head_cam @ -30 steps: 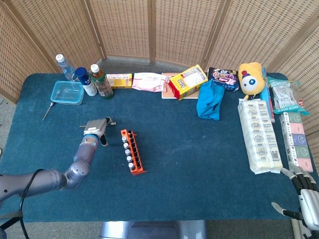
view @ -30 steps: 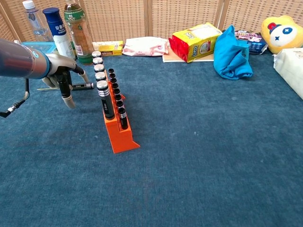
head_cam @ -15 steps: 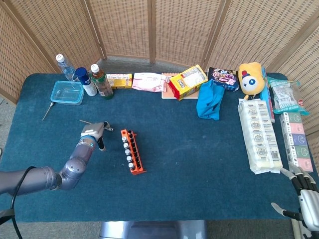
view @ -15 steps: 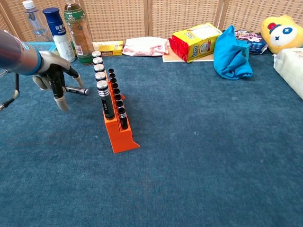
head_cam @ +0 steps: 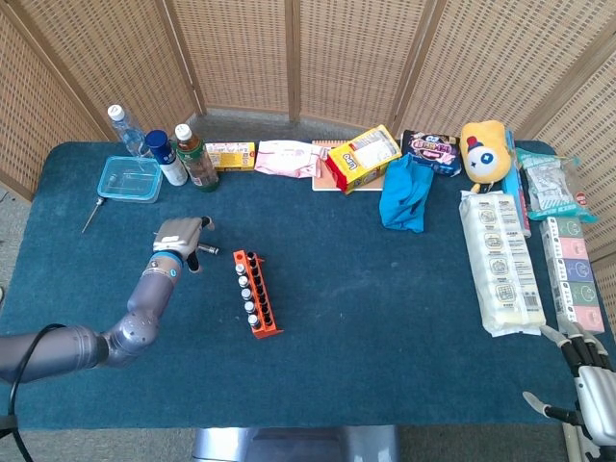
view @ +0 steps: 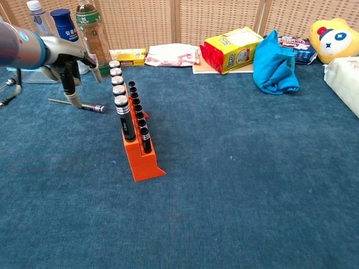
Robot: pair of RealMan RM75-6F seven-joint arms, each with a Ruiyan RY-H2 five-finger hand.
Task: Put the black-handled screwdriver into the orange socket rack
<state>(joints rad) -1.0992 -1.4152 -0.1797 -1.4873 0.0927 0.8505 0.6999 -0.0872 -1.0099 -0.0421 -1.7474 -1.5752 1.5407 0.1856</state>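
The black-handled screwdriver (view: pixel 84 106) lies flat on the blue table, left of the orange socket rack (view: pixel 140 152), its dark handle end (head_cam: pixel 206 250) pointing at the rack. My left hand (view: pixel 66 59) hovers over its thin shaft, fingers apart and pointing down, and holds nothing. One fingertip (view: pixel 73 101) is right at the shaft; whether it touches I cannot tell. In the head view the left hand (head_cam: pixel 181 236) covers most of the screwdriver. The rack (head_cam: pixel 258 298) carries several upright sockets. My right hand (head_cam: pixel 589 385) hovers above the table's near right corner, fingers apart and empty.
Bottles (head_cam: pixel 195 159) and a clear box (head_cam: pixel 129 178) stand at the back left, with a thin metal tool (head_cam: pixel 92 214) beside them. Snack packs (head_cam: pixel 363 159), a blue cloth (head_cam: pixel 405 194), a yellow plush toy (head_cam: pixel 484 149) and wrapped packages (head_cam: pixel 503 260) fill the back and right.
My left hand has lifted and moved toward the back of the table. The screwdriver still lies loose on the table beside the rack.
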